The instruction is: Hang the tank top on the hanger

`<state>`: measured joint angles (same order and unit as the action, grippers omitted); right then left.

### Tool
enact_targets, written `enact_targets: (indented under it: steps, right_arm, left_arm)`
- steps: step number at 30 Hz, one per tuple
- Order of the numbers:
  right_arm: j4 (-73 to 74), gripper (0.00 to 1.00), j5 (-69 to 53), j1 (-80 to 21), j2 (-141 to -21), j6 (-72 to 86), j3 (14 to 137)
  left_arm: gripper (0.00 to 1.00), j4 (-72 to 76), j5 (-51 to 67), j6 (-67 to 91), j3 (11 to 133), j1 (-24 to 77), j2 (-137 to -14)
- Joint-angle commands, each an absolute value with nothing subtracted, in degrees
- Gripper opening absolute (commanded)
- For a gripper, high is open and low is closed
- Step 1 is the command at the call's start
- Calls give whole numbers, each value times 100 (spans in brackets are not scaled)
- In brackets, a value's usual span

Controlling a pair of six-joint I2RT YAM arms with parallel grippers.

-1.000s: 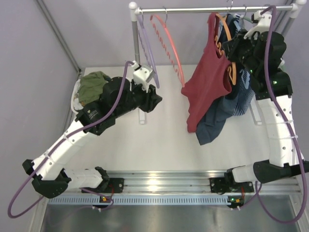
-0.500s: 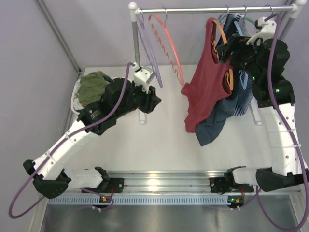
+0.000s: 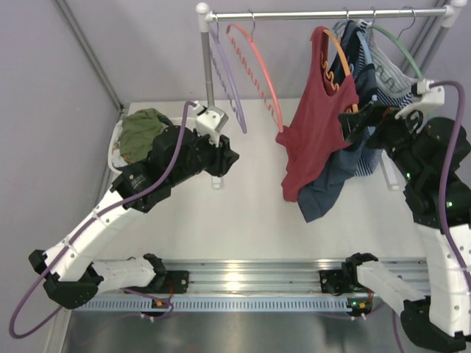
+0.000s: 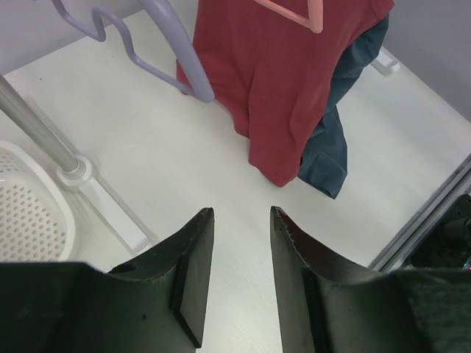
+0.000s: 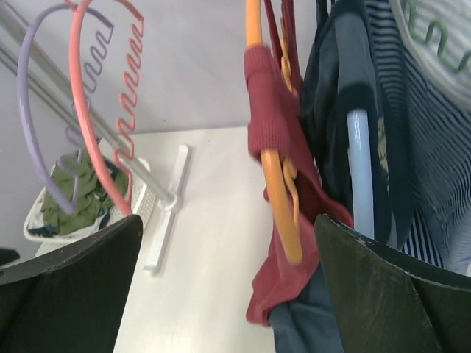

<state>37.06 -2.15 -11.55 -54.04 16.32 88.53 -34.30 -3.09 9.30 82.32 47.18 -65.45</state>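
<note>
**Tank top (image 3: 313, 125) hangs on the hanger (image 3: 340, 51), right arm nearest**

The tank top drapes from the orange hanger, its length running straight down, with a strap looped over the hanger's near arm. The right gripper (image 5: 227, 218) sits just beside it, on its right, fingers spread wide and empty, the hanger straight ahead between them. The left gripper (image 4: 239, 213), also parted and empty, is well apart to the left

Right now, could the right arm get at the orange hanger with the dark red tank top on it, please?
Probably yes: the right gripper is open and points at the orange hanger, which hangs close ahead between its fingers in the wrist view, with nothing in between.
</note>
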Motion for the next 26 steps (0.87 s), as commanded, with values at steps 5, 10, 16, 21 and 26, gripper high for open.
enact_targets:
  steps: [5,10,16,21,26]
  right_arm:
    - [4332,100,-466,-1099,-3800,2188,7211]
    - [4623,100,-343,-1107,-3174,2443,6145]
    - [4527,100,-351,-1099,-2672,2716,5125]
    - [4474,100,-211,-1107,-2672,2707,4781]
    - [4491,100,-27,-1099,-2707,2681,4729]
  left_arm:
    - [41,-3296,-685,1204,7665,4685,-6109]
    - [41,-3191,-905,1459,7190,4685,-5863]
    - [40,-3217,-1125,1722,6663,4676,-5626]
    - [40,-3146,-1178,1890,6355,4667,-5476]
    - [40,-3146,-1151,1855,6337,4667,-5528]
